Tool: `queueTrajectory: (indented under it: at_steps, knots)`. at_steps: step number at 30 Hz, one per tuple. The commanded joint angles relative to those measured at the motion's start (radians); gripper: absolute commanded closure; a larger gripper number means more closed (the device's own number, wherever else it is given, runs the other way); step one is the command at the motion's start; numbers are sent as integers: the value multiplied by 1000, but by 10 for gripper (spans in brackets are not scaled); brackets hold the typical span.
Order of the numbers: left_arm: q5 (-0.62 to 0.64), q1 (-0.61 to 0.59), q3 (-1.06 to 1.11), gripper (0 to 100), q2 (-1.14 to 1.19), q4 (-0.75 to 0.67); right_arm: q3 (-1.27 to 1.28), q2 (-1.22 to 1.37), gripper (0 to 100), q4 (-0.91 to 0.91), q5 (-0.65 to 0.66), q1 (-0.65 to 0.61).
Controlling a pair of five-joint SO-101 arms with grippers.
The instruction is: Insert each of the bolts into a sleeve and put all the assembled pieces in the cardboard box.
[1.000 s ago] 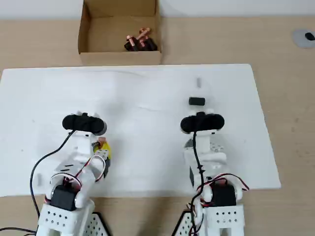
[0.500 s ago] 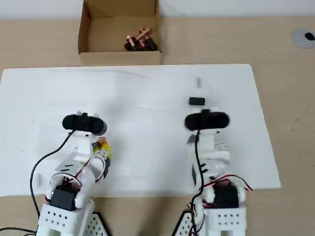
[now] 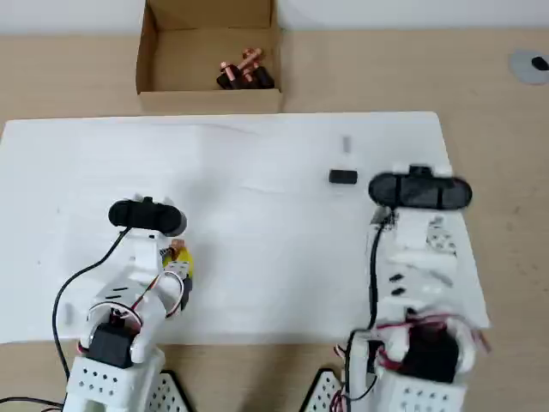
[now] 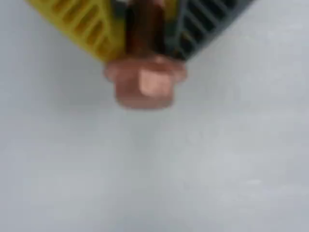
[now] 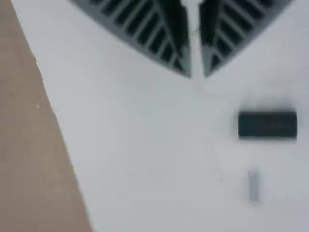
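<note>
Plainly, one white paper sheet [image 3: 257,257] is lying just beside one brown cardboard box [image 3: 154,60], which is holding roughly three bunched copper-and-black assembled pieces [image 3: 244,75]. Well apart from the box, the right gripper [image 5: 195,72] is hanging clenched on nothing, likely risking nudging the one black cylindrical sleeve [image 3: 343,177] near it away unless it is opening first. Equally far from the box, the left gripper [image 4: 145,46] is clamping the one copper hex-headed bolt [image 4: 145,87], risking a tilted, jamming insertion.

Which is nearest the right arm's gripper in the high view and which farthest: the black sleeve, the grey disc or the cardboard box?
From the right gripper:
1. Black sleeve, close by on its left, on the white sheet.
2. Grey disc, far right, on the bare table.
3. Cardboard box, far left, beyond the sheet.
</note>
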Motion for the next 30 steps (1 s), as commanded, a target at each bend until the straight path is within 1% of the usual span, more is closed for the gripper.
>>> queueTrajectory:
  at_steps: [1, 3, 8, 11, 14, 17, 20, 25, 28, 30]
  knots:
    - [2, -11, -8, 988, -8, -12, -269, 343, 989, 94, 144, -1]
    - [2, 0, -8, 988, -8, -14, -424, 573, 989, 195, 242, -30]
    - [5, -2, -8, 988, -8, -14, -796, 1035, 989, 422, 381, -137]
    - [5, -2, -8, 988, -8, -14, -1029, 1268, 988, 522, 446, -186]
    - [5, -2, -8, 988, -8, -14, -1239, 1489, 988, 583, 437, -186]
    - [5, -2, -8, 988, -8, -14, -1403, 1689, 988, 605, 364, -174]
    - [5, -2, -8, 988, -8, -14, -1550, 1842, 988, 623, 353, -174]
    - [5, -2, -8, 989, -8, -14, -1739, 1986, 988, 631, 358, -188]
    - [3, -3, -8, 989, -8, -14, -1844, 2068, 982, 618, 491, -200]
    - [2, -3, -8, 989, -8, -14, -1888, 2129, 940, 638, 578, -216]
